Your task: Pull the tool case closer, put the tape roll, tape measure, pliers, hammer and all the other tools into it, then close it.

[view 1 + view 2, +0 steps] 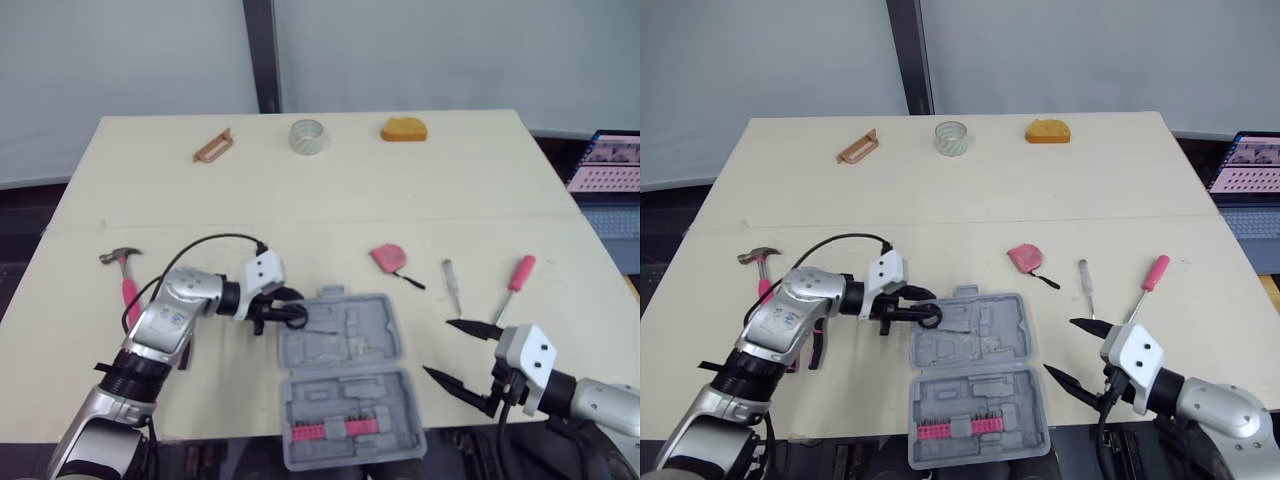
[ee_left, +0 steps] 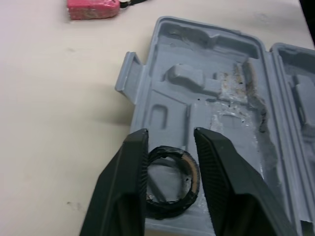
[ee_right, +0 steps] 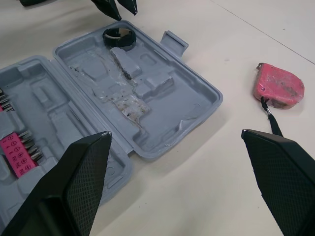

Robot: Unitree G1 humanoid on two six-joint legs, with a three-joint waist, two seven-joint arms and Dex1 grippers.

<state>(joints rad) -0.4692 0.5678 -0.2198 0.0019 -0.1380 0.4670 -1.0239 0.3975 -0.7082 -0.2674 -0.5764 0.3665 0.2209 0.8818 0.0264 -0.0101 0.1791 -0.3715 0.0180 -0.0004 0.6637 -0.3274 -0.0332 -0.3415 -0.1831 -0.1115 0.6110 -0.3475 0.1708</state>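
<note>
The grey tool case (image 1: 345,385) lies open near the table's front edge, with pink bits (image 1: 330,430) in its near half. A black tape roll (image 2: 172,182) lies flat in the far-left corner of the case (image 2: 216,78). My left gripper (image 2: 171,132) hovers over it, open, with one finger on each side. My right gripper (image 1: 437,346) stands wide open right of the case, holding nothing. A pink tape measure (image 1: 389,258), a small silver tool (image 1: 453,285) and a pink-handled screwdriver (image 1: 517,278) lie beyond the case. The pink-handled hammer (image 1: 124,275) is at the left.
At the table's far edge sit a brown tool (image 1: 212,146), a clear tape roll (image 1: 308,136) and an orange object (image 1: 404,129). Dark plier-like handles (image 1: 812,350) show under my left arm. A laptop (image 1: 610,165) stands off the table to the right.
</note>
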